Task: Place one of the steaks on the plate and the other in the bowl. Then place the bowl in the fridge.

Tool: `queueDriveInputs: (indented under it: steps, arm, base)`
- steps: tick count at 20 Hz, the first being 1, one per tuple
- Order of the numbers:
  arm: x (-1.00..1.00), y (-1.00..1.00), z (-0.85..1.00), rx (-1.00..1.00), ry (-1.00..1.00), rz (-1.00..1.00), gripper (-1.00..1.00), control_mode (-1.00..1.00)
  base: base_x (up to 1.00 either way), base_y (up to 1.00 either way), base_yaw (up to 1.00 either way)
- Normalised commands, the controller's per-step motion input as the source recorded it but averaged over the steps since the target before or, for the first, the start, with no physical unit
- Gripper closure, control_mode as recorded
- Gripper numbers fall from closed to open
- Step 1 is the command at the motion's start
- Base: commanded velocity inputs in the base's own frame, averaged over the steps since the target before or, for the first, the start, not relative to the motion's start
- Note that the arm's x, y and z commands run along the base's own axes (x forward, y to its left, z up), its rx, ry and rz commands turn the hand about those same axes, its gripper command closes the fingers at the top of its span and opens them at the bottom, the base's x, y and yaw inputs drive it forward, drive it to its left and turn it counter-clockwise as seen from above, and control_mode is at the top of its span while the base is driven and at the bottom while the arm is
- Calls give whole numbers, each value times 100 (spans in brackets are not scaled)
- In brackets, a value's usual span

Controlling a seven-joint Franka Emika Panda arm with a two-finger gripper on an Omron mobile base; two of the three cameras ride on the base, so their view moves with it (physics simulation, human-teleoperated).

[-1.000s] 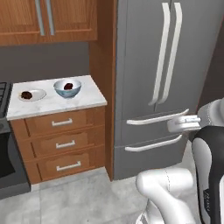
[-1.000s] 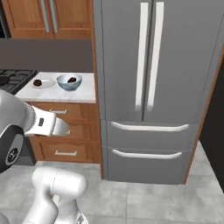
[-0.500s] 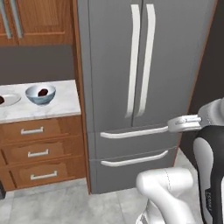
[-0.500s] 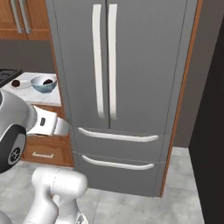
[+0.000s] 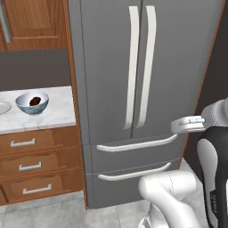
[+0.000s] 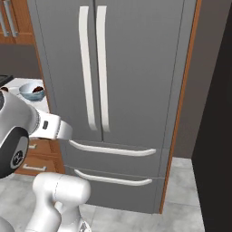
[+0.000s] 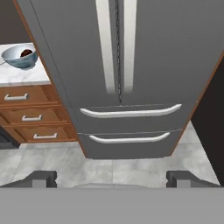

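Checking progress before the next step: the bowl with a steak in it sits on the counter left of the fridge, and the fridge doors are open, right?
Not quite. The bowl holding a steak does sit on the counter left of the fridge, but the left base view shows the fridge doors closed.

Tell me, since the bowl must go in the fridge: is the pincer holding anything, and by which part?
Nothing. The pincer is open and empty, facing the closed fridge. The bowl sits on the counter with a steak inside.
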Motion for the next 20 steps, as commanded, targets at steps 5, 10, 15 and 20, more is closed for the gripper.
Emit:
queueDriveInputs:
  steps: [5,10,15,20]
  arm:
    - [0,0,0,0,0,0,-100,100]
    - [0,0,0,0,0,0,-100,100]
    - [0,0,0,0,0,0,-100,100]
    - [0,0,0,0,0,0,-100,100]
  base:
    - [6,-29,12]
    - [-15,-25,14]
    - [-37,-11,1]
    - [-42,-16,-1]
